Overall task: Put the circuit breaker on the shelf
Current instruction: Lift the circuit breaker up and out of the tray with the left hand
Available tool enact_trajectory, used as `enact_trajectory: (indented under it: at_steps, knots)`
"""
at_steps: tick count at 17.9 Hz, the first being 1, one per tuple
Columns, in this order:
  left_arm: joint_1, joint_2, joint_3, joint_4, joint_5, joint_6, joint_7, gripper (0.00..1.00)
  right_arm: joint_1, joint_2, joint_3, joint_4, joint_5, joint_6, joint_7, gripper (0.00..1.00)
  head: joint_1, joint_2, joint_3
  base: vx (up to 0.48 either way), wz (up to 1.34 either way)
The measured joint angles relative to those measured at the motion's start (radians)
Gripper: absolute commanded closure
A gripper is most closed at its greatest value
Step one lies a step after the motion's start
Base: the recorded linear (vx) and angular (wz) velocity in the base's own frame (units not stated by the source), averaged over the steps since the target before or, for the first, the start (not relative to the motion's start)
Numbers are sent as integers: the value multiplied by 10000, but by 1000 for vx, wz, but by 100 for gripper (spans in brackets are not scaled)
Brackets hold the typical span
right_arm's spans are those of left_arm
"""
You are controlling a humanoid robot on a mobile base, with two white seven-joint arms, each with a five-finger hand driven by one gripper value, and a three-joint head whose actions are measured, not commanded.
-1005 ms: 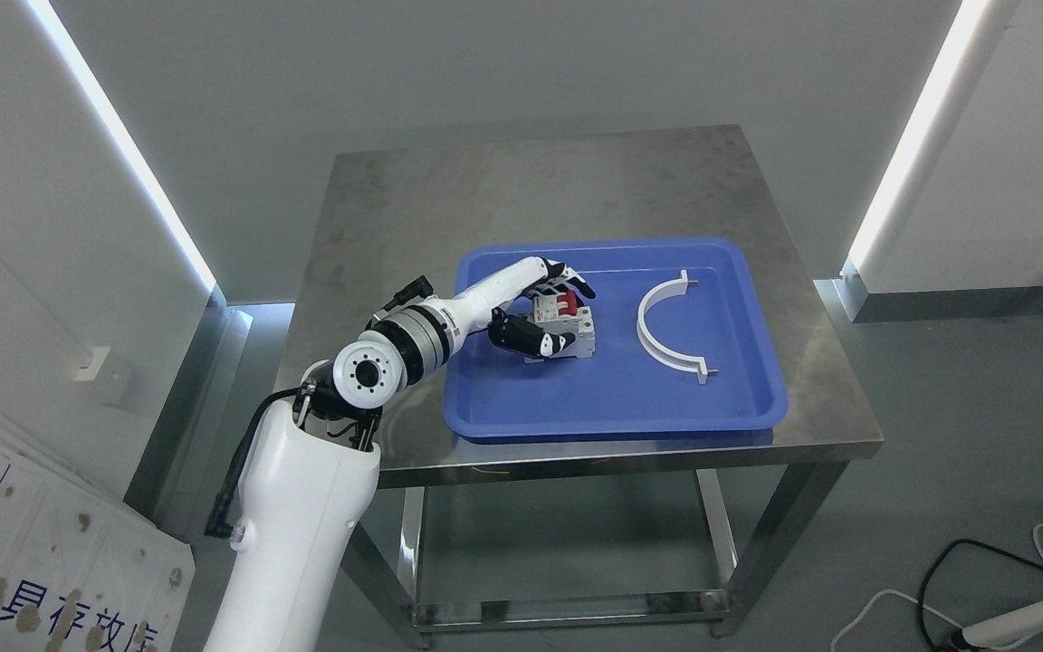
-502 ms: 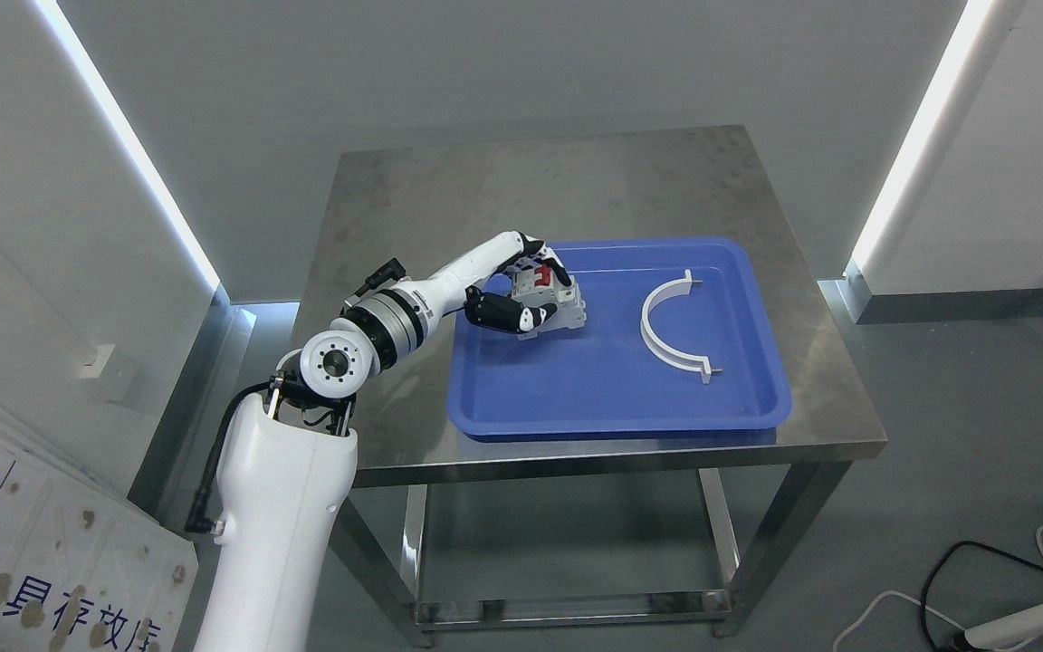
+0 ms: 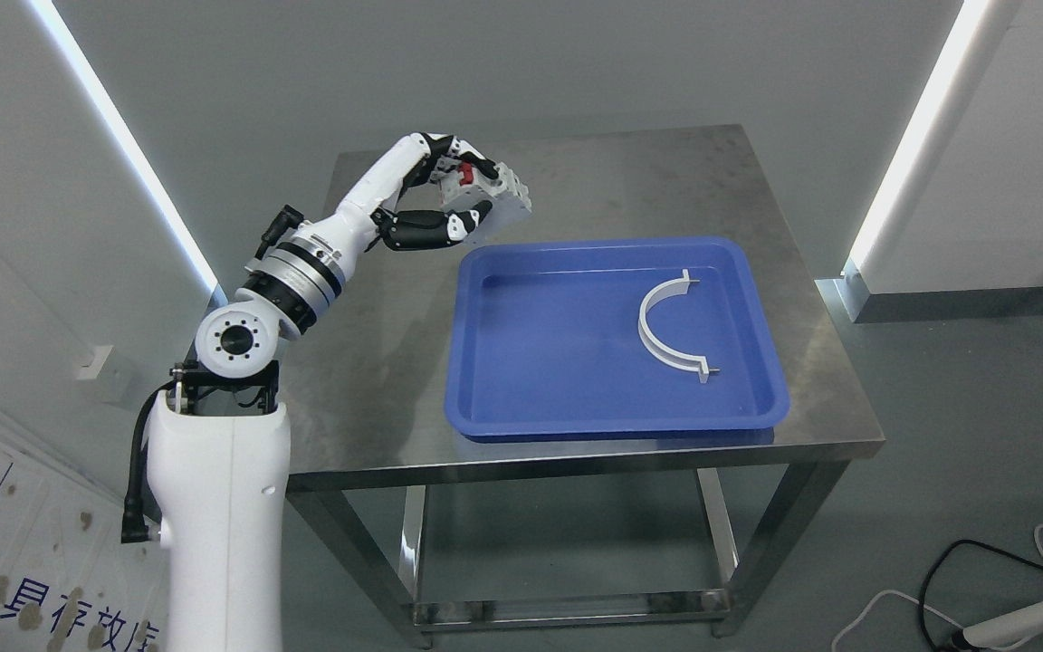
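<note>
A white circuit breaker [image 3: 496, 192] with a red switch is held in the air above the back left of the steel table [image 3: 576, 181]. My left hand [image 3: 460, 195] is shut on it, black fingers [image 3: 426, 229] curled under and over it. The arm rises from the lower left. The breaker hangs clear of the blue tray [image 3: 521, 380], beyond its far left corner. No shelf is visible. My right arm does not show.
A white half-ring clamp [image 3: 666, 328] lies in the right half of the tray. White walls with light strips stand close on both sides. Cables [image 3: 983, 589] lie on the floor at the lower right. A signboard [image 3: 14, 561] leans at the lower left.
My left hand has lifted the circuit breaker out of the tray and carried it up and to the back left. The arm has swung left with it.
</note>
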State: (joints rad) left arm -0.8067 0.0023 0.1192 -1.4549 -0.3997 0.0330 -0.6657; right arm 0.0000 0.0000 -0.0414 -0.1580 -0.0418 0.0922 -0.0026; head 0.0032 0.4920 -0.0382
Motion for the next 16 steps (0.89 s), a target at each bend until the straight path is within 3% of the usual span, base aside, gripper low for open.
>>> enact_trajectory:
  at_steps: [3,5,10,13,16]
  knots:
    - [19,-8,886,-308,1002,-71,641,98,1,0,0,0,-1,0,0,0,0,0,0,0,0]
    - [119,-12,1312,-494,1411,-410,2360,98,0,0,0,0,0,0,0,0,0,0,0,0,0]
    - [1743,-15,1202,-987,1929,-2816,6745,98,0,0,0,-1,0,2,6,0,0,0,0,2,4]
    - [2958,-17,764,-1331,2052,-3877,7713,98,0,0,0,0,0,6,17,0,0,0,0,-1,4]
    - [4034,-18,406,-1602,2116,-4563,7633,98,-2,0,0,0,0,6,61,0,0,0,0,-1,4]
